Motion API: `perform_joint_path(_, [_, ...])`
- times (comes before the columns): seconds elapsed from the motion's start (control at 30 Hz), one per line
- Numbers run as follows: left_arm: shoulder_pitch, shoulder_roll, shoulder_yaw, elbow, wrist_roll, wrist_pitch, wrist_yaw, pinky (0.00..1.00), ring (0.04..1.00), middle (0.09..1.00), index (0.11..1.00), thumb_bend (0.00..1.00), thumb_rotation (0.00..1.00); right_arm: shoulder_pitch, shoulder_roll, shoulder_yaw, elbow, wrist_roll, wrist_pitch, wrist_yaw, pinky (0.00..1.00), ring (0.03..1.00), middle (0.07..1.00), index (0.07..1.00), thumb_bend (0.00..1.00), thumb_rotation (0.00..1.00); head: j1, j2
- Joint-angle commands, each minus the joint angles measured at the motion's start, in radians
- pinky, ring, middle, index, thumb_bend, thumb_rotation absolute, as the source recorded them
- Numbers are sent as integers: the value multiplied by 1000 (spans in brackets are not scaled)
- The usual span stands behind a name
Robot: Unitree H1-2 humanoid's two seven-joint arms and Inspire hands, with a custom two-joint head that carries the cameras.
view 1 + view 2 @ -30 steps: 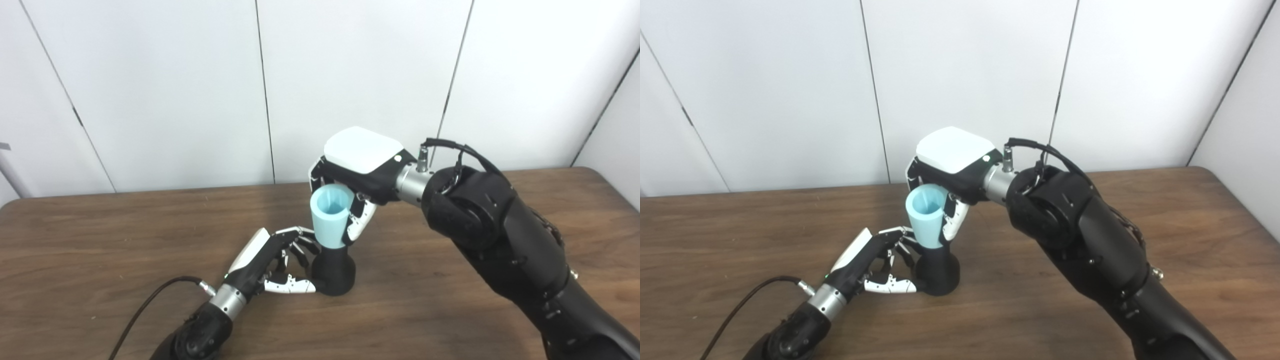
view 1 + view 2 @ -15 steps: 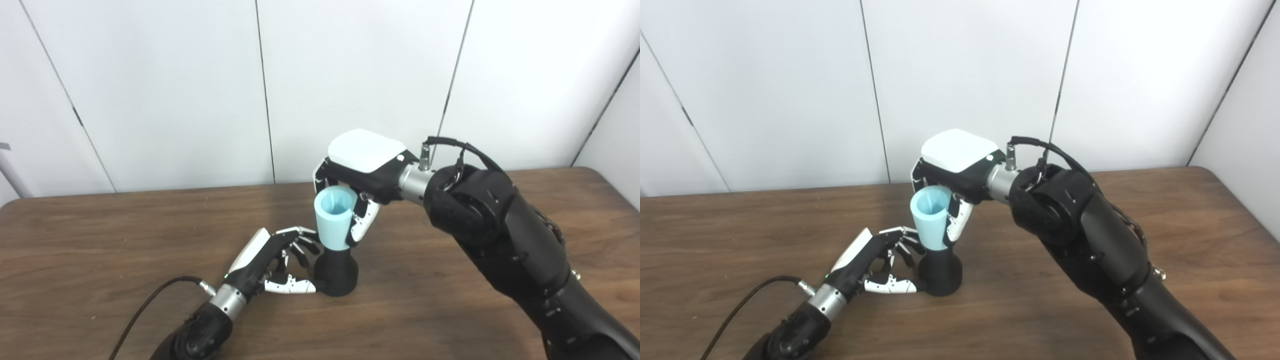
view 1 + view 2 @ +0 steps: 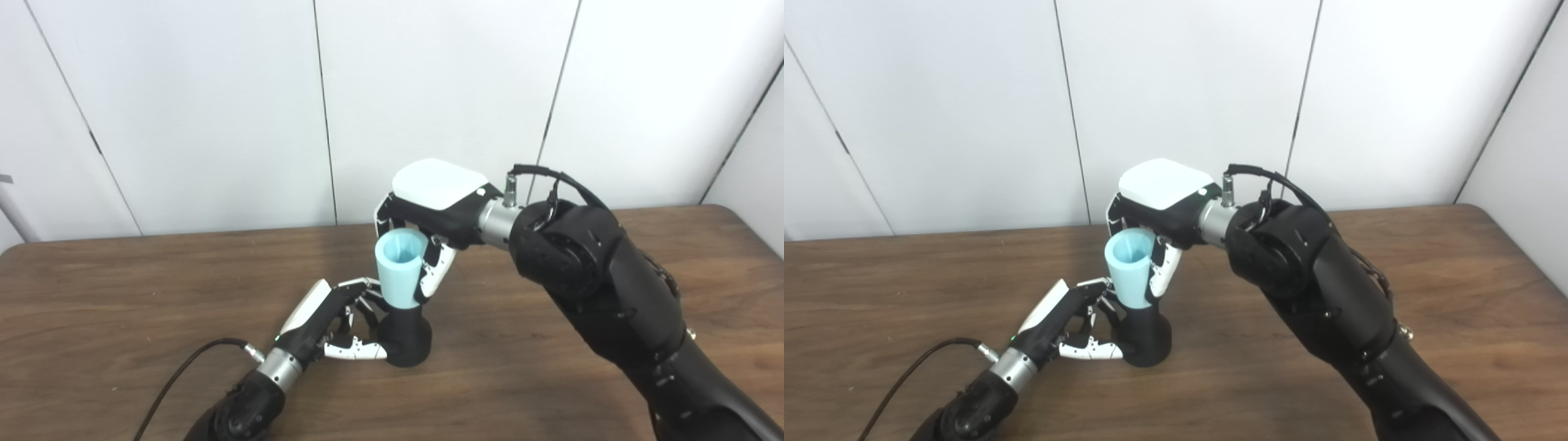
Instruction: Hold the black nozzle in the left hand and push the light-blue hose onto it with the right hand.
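Push-on step: right hand (image 3: 438, 211) grips light-blue hose (image 3: 399, 269), seated upright on black nozzle (image 3: 405, 335) standing on table (image 3: 122, 294). Left hand (image 3: 331, 321) fingers clasp nozzle base. Next: press straight down w/ base braced.

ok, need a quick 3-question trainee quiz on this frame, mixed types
1. True or false: the hose stands upright on top of the nozzle.
2. Which hand grips the hose? A) left B) right C) neither
3. Fill in: the nozzle's base rests on the ____.

Key:
1. True.
2. B: the right hand wraps the hose from above and behind, while the left hand has its fingers at the nozzle.
3. Table.
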Motion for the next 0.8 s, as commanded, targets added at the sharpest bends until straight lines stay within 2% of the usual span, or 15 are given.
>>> perform_joint_path(0.0, [69,4,-37,62,33,87,-81,381,484,615,619,867,308,-62,-7,-24,-30,-9,0,-15,123,213,470,482,532,0,0,0])
perform_joint_path(0.3, [69,4,-36,61,35,87,-79,381,484,615,620,868,310,-69,-6,-26,-24,-7,-11,-26,148,242,472,483,531,0,-1,1])
perform_joint_path(0.77, [73,6,-36,51,33,92,-83,380,483,614,619,868,310,-55,-11,-45,-33,4,-27,-39,145,232,472,483,531,0,0,3])
